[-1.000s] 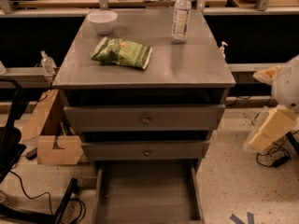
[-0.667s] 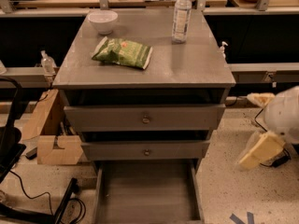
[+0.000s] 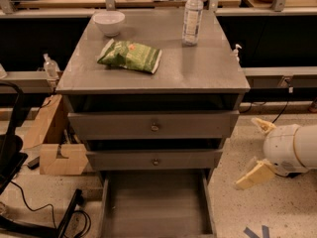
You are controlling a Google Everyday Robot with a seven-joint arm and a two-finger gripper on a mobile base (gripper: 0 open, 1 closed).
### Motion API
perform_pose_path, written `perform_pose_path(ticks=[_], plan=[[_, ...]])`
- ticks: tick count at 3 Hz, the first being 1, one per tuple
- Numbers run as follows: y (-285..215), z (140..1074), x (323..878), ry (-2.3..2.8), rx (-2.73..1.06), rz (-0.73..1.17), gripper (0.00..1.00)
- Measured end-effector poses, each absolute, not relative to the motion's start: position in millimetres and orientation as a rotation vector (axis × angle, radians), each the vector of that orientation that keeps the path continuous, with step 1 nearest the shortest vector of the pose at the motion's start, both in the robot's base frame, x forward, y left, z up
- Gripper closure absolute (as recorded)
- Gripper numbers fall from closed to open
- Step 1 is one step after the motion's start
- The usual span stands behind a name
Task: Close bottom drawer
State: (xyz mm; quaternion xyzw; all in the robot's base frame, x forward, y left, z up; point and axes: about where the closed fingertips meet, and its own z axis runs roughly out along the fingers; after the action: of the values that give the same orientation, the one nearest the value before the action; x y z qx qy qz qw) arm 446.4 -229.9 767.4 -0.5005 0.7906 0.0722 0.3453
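Observation:
The bottom drawer (image 3: 156,202) of the grey cabinet is pulled far out toward me. Its long plain grey tray shows at the bottom centre; its front panel and knob are cut off by the lower frame edge. My gripper (image 3: 257,151) is to the right of the cabinet, beside the drawer's right side and apart from it, low over the speckled floor. Its two cream fingers (image 3: 253,175) are spread apart with nothing between them. The white wrist is behind them at the right edge.
The mid-sized drawer (image 3: 154,159) and the tallest drawer (image 3: 153,125) sit slightly out above. On the cabinet top (image 3: 198,73) are a green chip bag (image 3: 130,56), a white bowl (image 3: 109,22) and a water bottle (image 3: 192,16). A cardboard box (image 3: 54,143) and black cables (image 3: 29,202) lie at left.
My gripper has moved down and a little left, from beside the upper drawers to beside the open bottom drawer. The drawers have not moved.

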Motion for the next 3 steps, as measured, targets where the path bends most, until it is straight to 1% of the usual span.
perform_pose_path(ticks=[2,3], plan=[[-227.8,758.6,447.0,2.044,-1.282,0.205,0.0],[-241.9,717.1,444.3,2.028,-1.234,0.23,0.0]])
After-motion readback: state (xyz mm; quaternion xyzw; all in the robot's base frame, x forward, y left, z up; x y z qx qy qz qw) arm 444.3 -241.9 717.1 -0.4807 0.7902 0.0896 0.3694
